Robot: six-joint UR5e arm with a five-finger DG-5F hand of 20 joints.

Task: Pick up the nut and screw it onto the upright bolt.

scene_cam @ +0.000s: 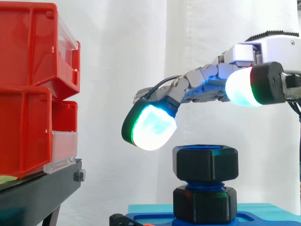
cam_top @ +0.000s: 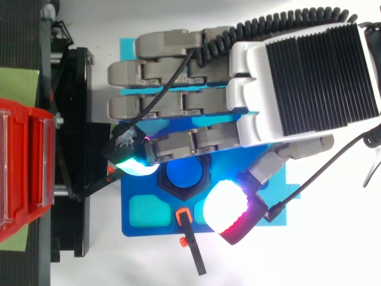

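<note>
the hand (cam_top: 309, 77) hovers over the nut (scene_cam: 205, 163), fingers (scene_cam: 202, 77) stretched nearly straight and spread, gripping nothing. one glowing pad (scene_cam: 153, 127) hangs just beside the nut's upper left edge; contact is unclear. the nut sits level on the upright bolt (cam_top: 183, 174), axis vertical, above a second black hex (scene_cam: 204, 204) on the blue base (scene_cam: 150, 209).
</note>
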